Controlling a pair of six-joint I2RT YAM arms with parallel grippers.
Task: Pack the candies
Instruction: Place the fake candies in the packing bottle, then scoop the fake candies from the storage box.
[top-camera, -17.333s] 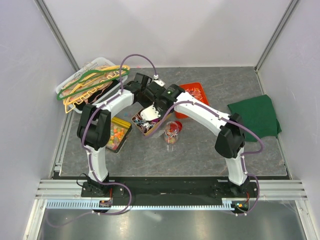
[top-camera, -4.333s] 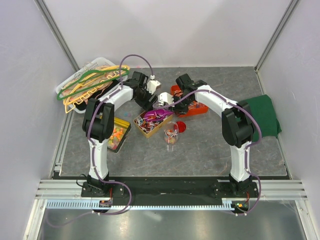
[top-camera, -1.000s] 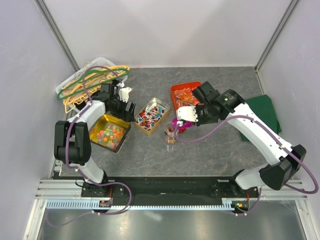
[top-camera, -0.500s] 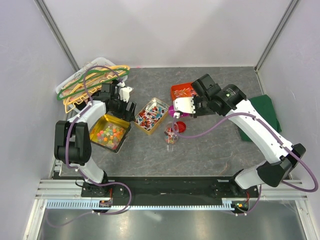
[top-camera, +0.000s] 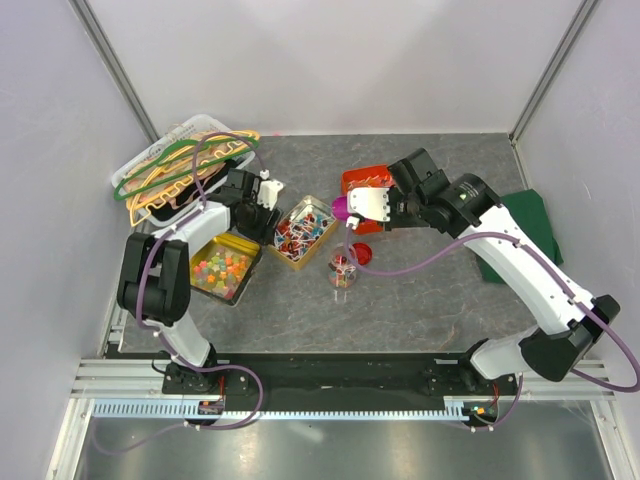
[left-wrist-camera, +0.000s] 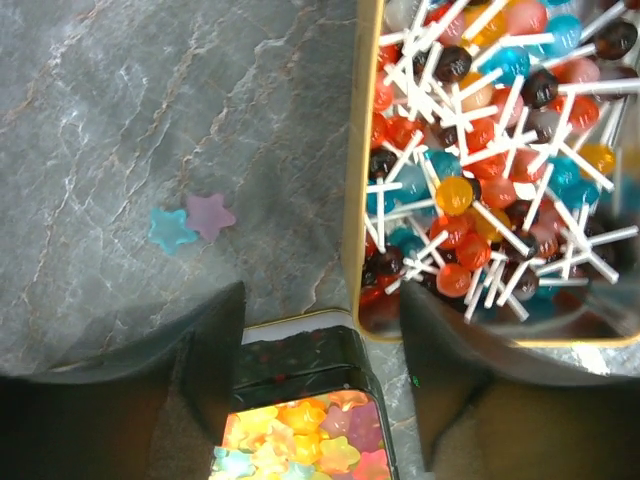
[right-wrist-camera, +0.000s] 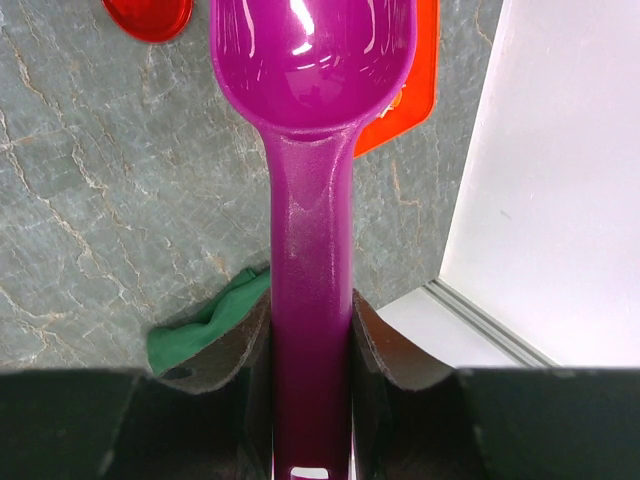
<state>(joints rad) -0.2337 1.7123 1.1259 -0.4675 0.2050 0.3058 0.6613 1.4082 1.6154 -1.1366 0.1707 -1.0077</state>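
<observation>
Star-shaped candies (left-wrist-camera: 300, 445) fill a black gold-rimmed tin (top-camera: 225, 268). Lollipops (left-wrist-camera: 480, 170) fill a second gold tin (top-camera: 303, 230), and wrapped candies lie in the orange tray (top-camera: 372, 183). Two loose star candies (left-wrist-camera: 190, 222) lie on the table. A small clear jar (top-camera: 343, 271) holds some candies, with its red lid (top-camera: 362, 253) beside it. My left gripper (left-wrist-camera: 325, 345) (top-camera: 262, 203) is open, its fingers on either side of the star tin's end. My right gripper (right-wrist-camera: 310, 315) (top-camera: 378, 205) is shut on the handle of an empty purple scoop (right-wrist-camera: 310, 60) (top-camera: 343, 208).
A white basket with wire hangers (top-camera: 180, 165) stands at the back left. A green cloth (top-camera: 518, 233) lies at the right, near the wall. The lollipop tin's rim (left-wrist-camera: 352, 200) runs close by my left gripper's right finger (left-wrist-camera: 440, 360).
The left gripper has shifted right toward the lollipop tin and its jaws have narrowed. The right arm has lifted the scoop from over the jar up toward the orange tray.
</observation>
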